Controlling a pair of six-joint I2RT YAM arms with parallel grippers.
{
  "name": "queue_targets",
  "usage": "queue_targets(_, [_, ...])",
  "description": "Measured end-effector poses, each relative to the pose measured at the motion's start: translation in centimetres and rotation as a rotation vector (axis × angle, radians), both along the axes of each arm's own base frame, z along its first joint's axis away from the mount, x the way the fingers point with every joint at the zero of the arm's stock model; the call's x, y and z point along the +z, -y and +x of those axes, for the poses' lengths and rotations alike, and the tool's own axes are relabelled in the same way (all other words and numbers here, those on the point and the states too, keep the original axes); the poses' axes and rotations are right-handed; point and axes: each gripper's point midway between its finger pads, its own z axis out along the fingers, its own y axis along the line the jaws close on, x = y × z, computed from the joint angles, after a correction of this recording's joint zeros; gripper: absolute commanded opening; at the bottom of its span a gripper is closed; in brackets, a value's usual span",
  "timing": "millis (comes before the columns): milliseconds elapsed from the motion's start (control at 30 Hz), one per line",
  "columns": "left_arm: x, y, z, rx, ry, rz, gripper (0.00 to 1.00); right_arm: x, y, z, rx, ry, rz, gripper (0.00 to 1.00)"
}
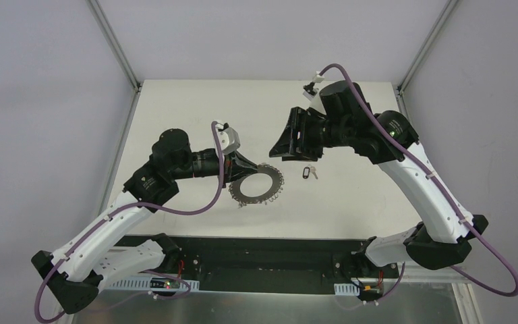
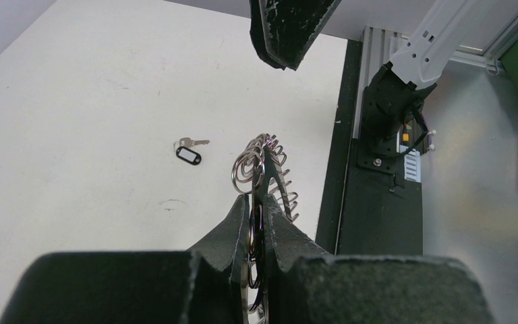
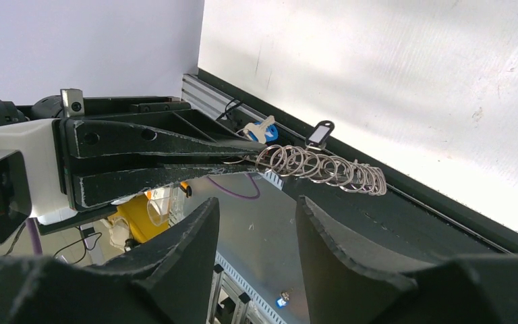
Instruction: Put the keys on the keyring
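The keyring (image 1: 260, 185), a flat grey ring with wire loops round its rim, is held off the table by my left gripper (image 1: 245, 167), which is shut on its far edge. From the left wrist the ring (image 2: 268, 165) stands edge-on between the pads of the left gripper (image 2: 257, 197). A key with a black tag (image 1: 307, 173) lies on the table to the right of the ring (image 2: 189, 154). My right gripper (image 1: 274, 152) hovers open and empty just beyond the ring (image 3: 257, 202). A blue tag (image 3: 268, 133) and a black tag (image 3: 320, 133) show by the ring's loops (image 3: 324, 169).
The black base rail (image 1: 256, 250) runs along the table's near edge. A small blue-tagged thing (image 3: 281, 301) lies on the grey metal surface below the table. Grey walls close in the table's left, right and far sides.
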Motion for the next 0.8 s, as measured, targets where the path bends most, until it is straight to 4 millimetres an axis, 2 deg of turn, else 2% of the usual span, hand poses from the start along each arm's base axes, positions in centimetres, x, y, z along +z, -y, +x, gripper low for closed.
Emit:
queue_targets(467, [0.4,-0.4,-0.4,0.003,0.011,-0.013,0.00,-0.7,-2.3,0.2,0.019,-0.082,0.067,0.45])
queue_targets(800, [0.7,-0.5,-0.6,0.003,0.020,-0.019,0.00,-1.7,-3.1,0.4,0.018,-0.125,0.064,0.44])
